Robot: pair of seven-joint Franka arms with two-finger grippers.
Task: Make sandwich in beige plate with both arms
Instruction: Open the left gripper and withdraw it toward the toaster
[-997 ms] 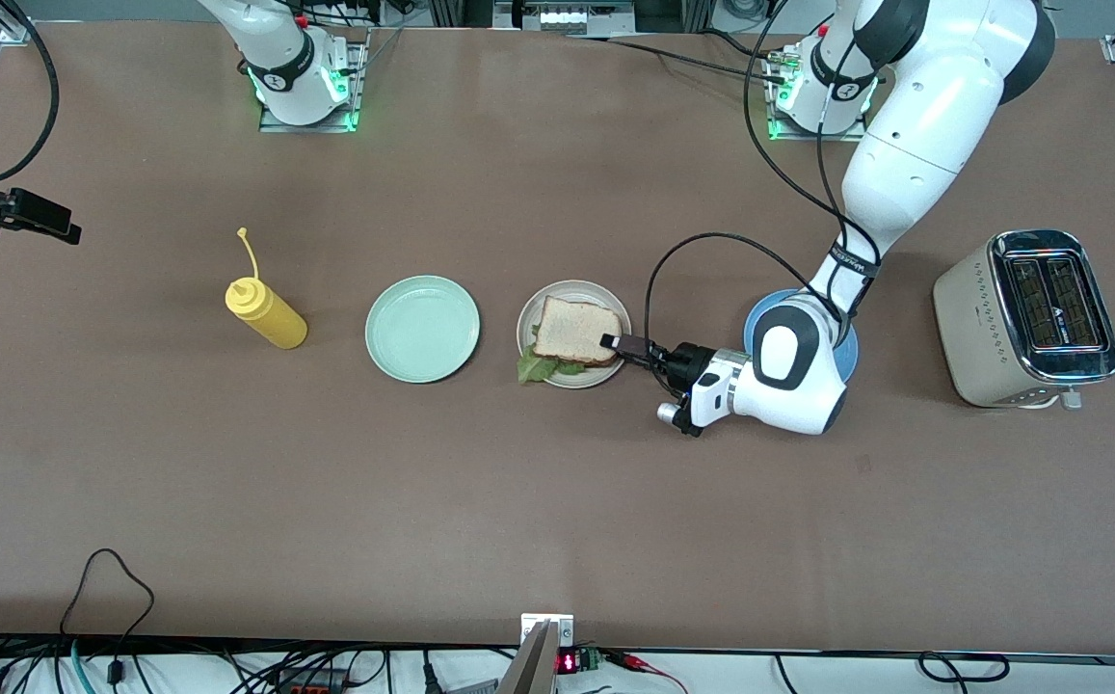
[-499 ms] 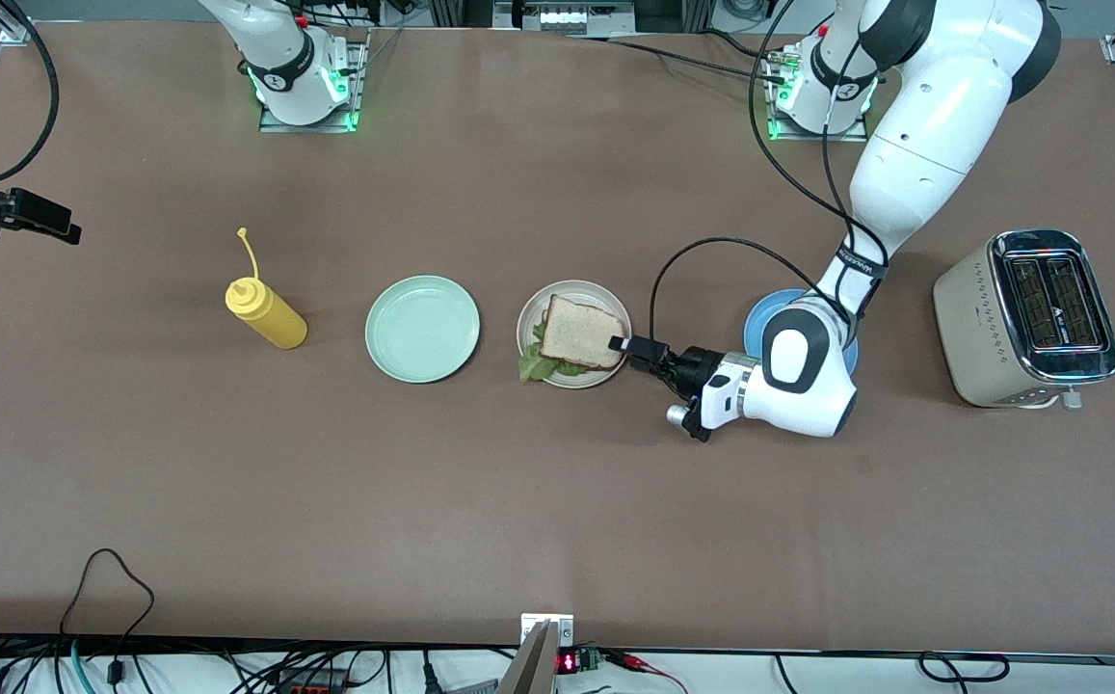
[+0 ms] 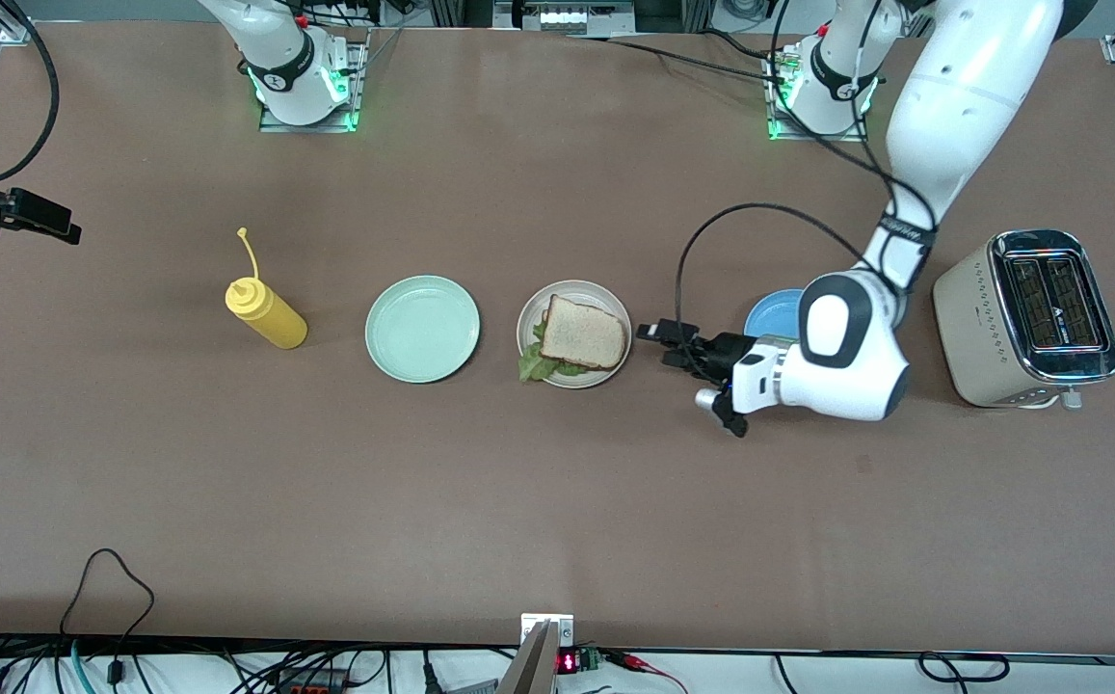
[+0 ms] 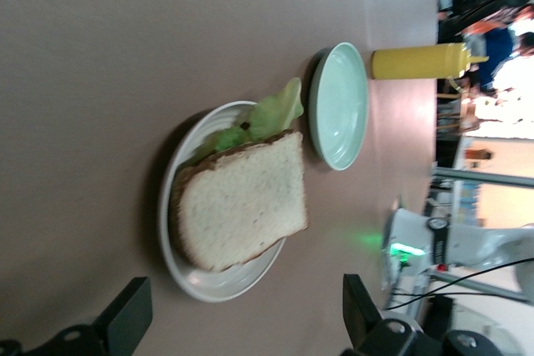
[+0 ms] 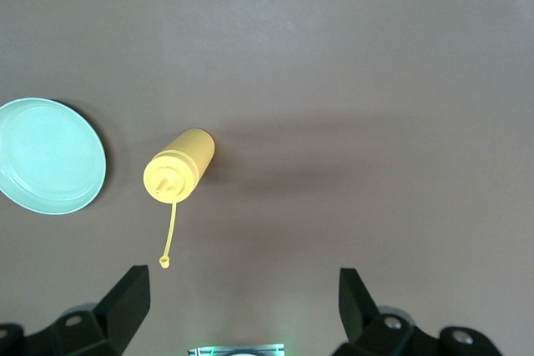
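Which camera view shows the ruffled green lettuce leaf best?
The left wrist view: the ruffled green lettuce leaf shows clearly in it, sticking out under the bread. The front view shows only a small leaf edge; the right wrist view shows none.

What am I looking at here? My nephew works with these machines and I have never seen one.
Two white robot arms stand at a brown table. One picture looks down from across the table; the others come from cameras on each arm's wrist. The left end effector, open and empty, hangs just beside the beige plate, which holds the sandwich. The right end effector, also open, waits high over the yellow squeeze bottle. Beside the beige plate lies a mint-green plate; a blue plate and a toaster sit toward the left arm's end.
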